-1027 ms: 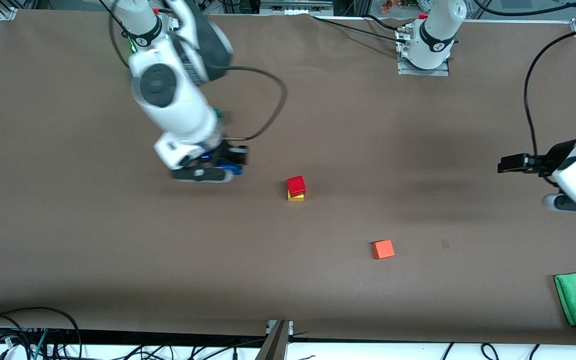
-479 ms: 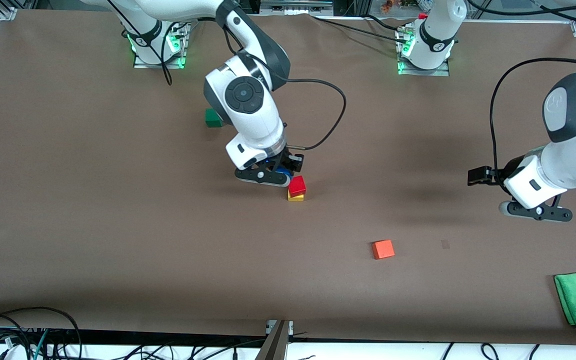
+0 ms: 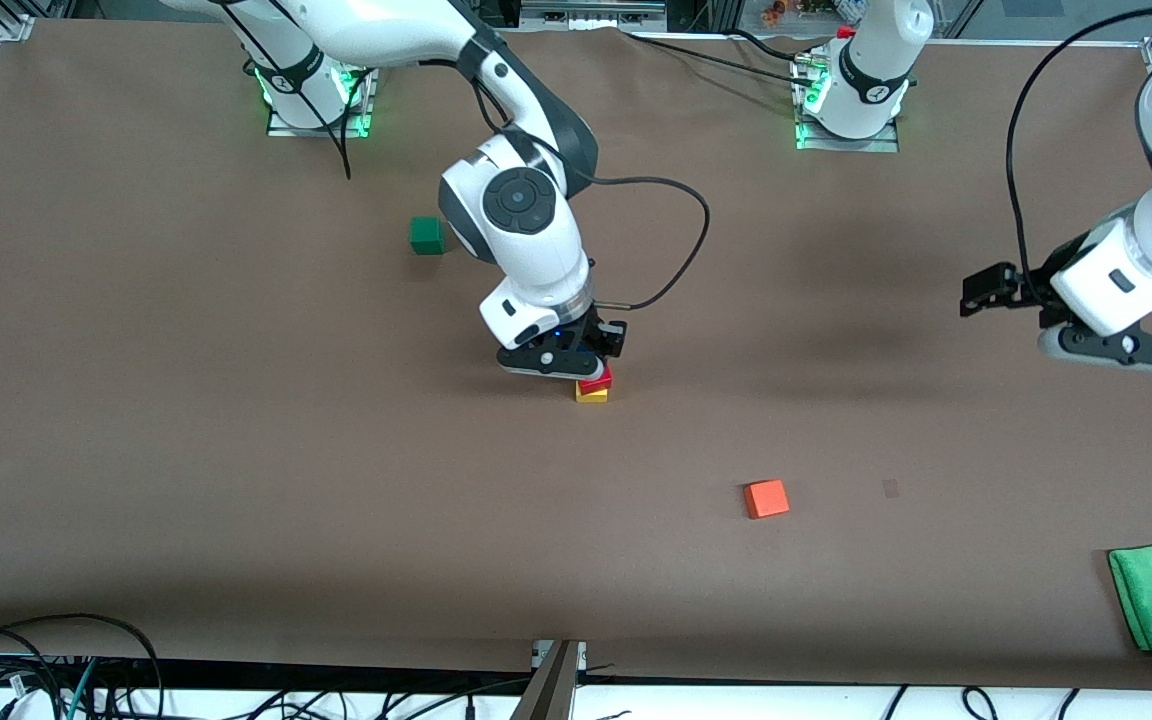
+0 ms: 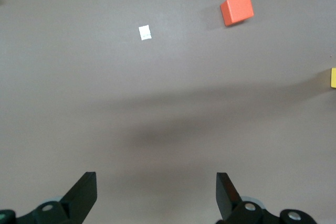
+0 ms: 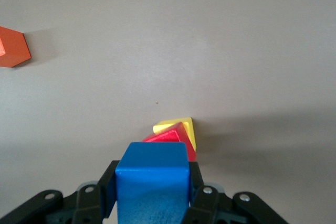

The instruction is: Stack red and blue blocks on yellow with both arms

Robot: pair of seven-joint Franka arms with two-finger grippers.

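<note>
The right end effector (image 3: 576, 366) grips the blue block (image 5: 152, 182) between its fingers, hanging just over the red block (image 3: 596, 381), which sits on the yellow block (image 3: 592, 394) near the middle of the table (image 3: 236, 450). The left end effector (image 3: 1116, 345) waits in the air over the left arm's end of the table, its fingers (image 4: 84, 195) spread wide and holding nothing. An orange block (image 3: 766, 498) lies nearer the front camera than the stack, and a green block (image 3: 426, 235) farther from it.
</note>
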